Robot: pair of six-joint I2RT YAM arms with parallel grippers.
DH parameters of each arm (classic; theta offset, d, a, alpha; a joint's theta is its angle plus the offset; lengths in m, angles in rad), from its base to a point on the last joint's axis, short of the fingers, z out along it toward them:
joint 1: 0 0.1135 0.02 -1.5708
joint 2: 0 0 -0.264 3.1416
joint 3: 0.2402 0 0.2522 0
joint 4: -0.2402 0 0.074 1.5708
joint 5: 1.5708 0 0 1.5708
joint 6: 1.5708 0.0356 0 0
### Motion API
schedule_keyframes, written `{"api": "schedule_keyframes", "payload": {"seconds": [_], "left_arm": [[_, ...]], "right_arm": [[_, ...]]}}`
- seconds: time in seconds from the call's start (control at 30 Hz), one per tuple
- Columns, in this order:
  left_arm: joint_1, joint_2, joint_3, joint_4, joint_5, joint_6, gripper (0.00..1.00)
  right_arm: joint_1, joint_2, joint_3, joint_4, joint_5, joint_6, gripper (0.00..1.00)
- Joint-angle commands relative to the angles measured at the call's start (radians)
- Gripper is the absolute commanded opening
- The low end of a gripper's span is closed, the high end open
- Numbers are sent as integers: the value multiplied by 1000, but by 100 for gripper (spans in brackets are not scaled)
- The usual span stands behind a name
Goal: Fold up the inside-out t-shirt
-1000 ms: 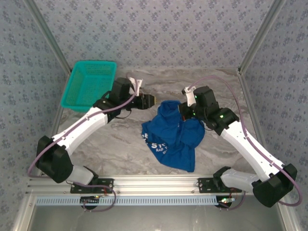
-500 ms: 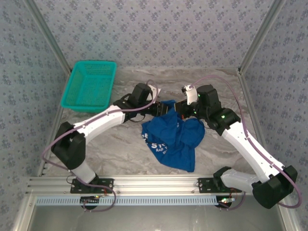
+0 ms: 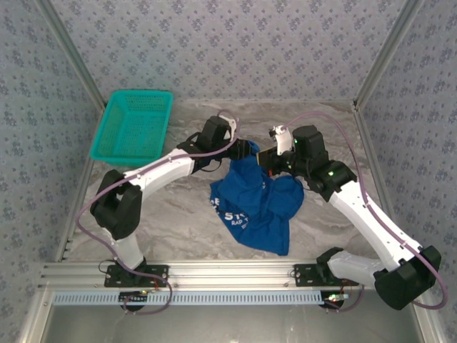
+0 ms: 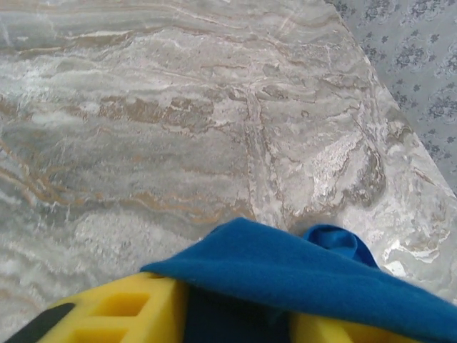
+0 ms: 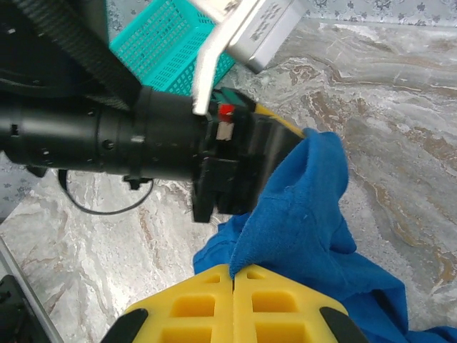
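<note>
A grey-veined marble table (image 3: 178, 207) sits between walls papered in a small pale-blue pattern (image 3: 228, 43), with an aluminium rail (image 3: 228, 275) along the near edge. On it lie one t-shirt (image 3: 257, 204) and one teal mesh basket (image 3: 132, 127). Two arms reach in, each with one gripper. The shirt is royal blue with a bit of white lettering (image 3: 232, 218) showing. It lies crumpled at the middle of the table, well apart from the basket in the far-left corner. Its far edge is drawn up into a peak where both grippers meet. The right gripper (image 5: 233, 275) has its yellow fingers pressed flat together, with a fold of the blue cloth pinched in the seam between them. The left gripper (image 4: 239, 318) has its yellow fingers (image 4: 121, 314) standing apart, and shirt fabric lies over and between them (whether they actually bite on it cannot be told). From the right wrist, the left arm's black wrist (image 5: 107, 136) crosses close in front and hides part of the basket.
</note>
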Motion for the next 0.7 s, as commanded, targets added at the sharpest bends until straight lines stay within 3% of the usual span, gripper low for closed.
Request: {"api": "schedule_keyframes", "payload": {"seconds": [0.0, 0.17, 0.4, 0.67], "left_arm": [[5, 40, 55, 78, -21, 10, 30], [18, 57, 86, 131, -3, 22, 0], [54, -100, -65, 246, 307, 36, 0], [78, -283, -229, 248, 572, 14, 0]], "right_arm": [[-3, -19, -15, 24, -38, 15, 0], [-6, -34, -43, 1, 7, 0, 0], [-9, -52, -52, -55, 259, -1, 0], [-14, -60, -67, -16, 364, -24, 0]]}}
